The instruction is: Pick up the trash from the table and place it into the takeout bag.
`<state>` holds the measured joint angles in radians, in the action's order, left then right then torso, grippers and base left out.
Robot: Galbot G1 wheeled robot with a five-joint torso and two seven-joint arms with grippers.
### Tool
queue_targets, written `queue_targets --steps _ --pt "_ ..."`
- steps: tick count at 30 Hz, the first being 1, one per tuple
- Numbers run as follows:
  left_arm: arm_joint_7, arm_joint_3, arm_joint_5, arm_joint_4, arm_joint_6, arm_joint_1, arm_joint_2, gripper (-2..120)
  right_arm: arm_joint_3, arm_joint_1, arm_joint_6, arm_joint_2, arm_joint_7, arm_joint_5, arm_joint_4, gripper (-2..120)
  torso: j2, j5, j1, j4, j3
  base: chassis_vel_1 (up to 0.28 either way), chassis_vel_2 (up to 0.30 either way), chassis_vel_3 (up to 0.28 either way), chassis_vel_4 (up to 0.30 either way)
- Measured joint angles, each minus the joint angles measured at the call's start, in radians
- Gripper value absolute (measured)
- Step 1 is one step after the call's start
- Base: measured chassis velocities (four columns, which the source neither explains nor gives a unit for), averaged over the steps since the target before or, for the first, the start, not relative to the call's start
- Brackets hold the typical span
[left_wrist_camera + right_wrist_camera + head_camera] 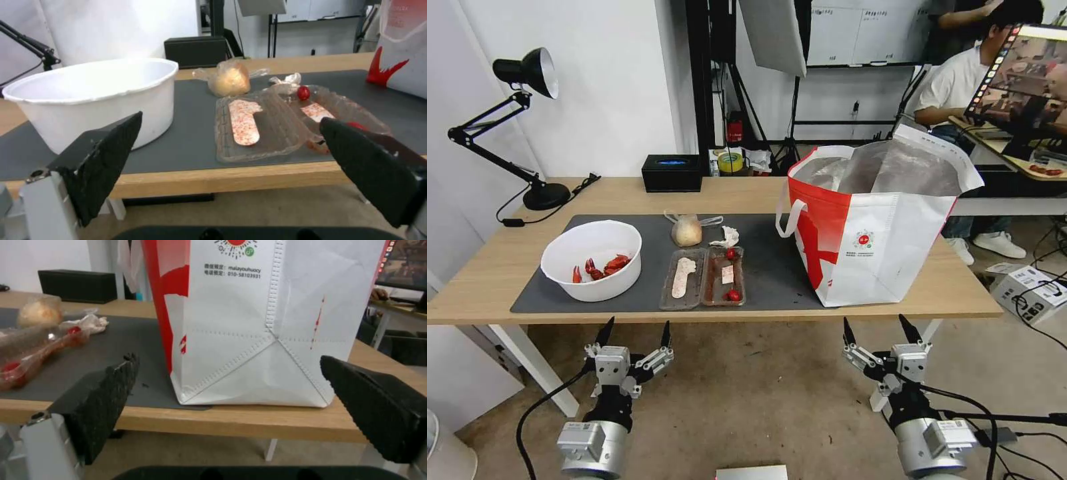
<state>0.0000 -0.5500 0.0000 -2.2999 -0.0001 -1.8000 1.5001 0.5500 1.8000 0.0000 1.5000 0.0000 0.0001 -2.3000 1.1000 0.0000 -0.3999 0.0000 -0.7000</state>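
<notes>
On the dark mat of the table [507,267] stands a white bowl [592,259] holding red crayfish shells. Beside it lies a clear two-part tray [703,277] with red scraps. Behind the tray sit a knotted clear bag [687,231] with a beige lump and a crumpled tissue [728,236]. The red-and-white takeout bag [872,227] stands upright at the table's right end, its foil-lined mouth open. My left gripper [635,331] is open just in front of the table's front edge, facing the bowl [95,96] and tray [267,123]. My right gripper [880,328] is open before the bag [262,323].
A black desk lamp [520,127] stands at the table's back left corner and a small black box [672,173] at the back edge. A person sits at another desk behind the bag. Cables and a white box [1027,291] lie on the floor at right.
</notes>
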Motion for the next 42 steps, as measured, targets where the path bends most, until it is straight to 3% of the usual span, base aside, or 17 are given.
queue_targets --steps 22,25,29,30,32,33,41,42 --pt "0.0 0.0 -0.001 0.0 0.0 0.0 0.0 100 0.0 -0.002 -0.003 -0.004 0.0 0.002 0.0 100 0.0 -0.0001 0.0 0.0 0.0 0.0 0.0 0.0 0.0" --pt "-0.028 -0.003 -0.033 0.0 0.027 0.007 -0.011 100 -0.002 -0.013 -0.022 -0.026 0.006 0.022 0.0 100 0.0 0.0 0.0 -0.0002 0.0 0.0 0.0 0.0 0.0" --pt "-0.18 -0.021 -0.203 -0.009 0.178 0.047 -0.07 100 -0.01 -0.094 -0.143 -0.164 0.053 0.142 -0.01 100 0.0 0.0001 0.0 0.0001 0.0 0.0 0.0 0.0 0.0" --pt "-0.18 -0.021 -0.203 -0.009 0.178 0.047 -0.07 100 -0.01 -0.094 -0.143 -0.164 0.053 0.142 -0.01 100 0.0 0.0001 0.0 0.0001 0.0 0.0 0.0 0.0 0.0" --pt "-0.228 -0.025 -0.267 -0.009 0.224 0.066 -0.091 100 -0.015 -0.14 -0.212 -0.243 0.079 0.21 -0.016 100 0.0 0.0001 0.0 0.0001 0.0 0.0 0.0 0.0 0.0" --pt "-0.228 -0.025 -0.267 -0.009 0.224 0.066 -0.091 100 -0.015 -0.14 -0.212 -0.243 0.079 0.21 -0.016 100 0.0 0.0001 0.0 0.0001 0.0 0.0 0.0 0.0 0.0" --pt "-0.236 -0.025 -0.28 -0.003 0.224 0.073 -0.097 100 -0.032 -0.283 -0.429 -0.49 0.161 0.427 -0.033 100 0.0 0.0001 0.0 0.0 0.0 0.0 0.0 0.0 0.0" --pt "-0.236 -0.025 -0.28 -0.003 0.224 0.073 -0.097 100 -0.032 -0.283 -0.429 -0.49 0.161 0.427 -0.033 100 0.0 0.0001 0.0 0.0 0.0 0.0 0.0 0.0 0.0"
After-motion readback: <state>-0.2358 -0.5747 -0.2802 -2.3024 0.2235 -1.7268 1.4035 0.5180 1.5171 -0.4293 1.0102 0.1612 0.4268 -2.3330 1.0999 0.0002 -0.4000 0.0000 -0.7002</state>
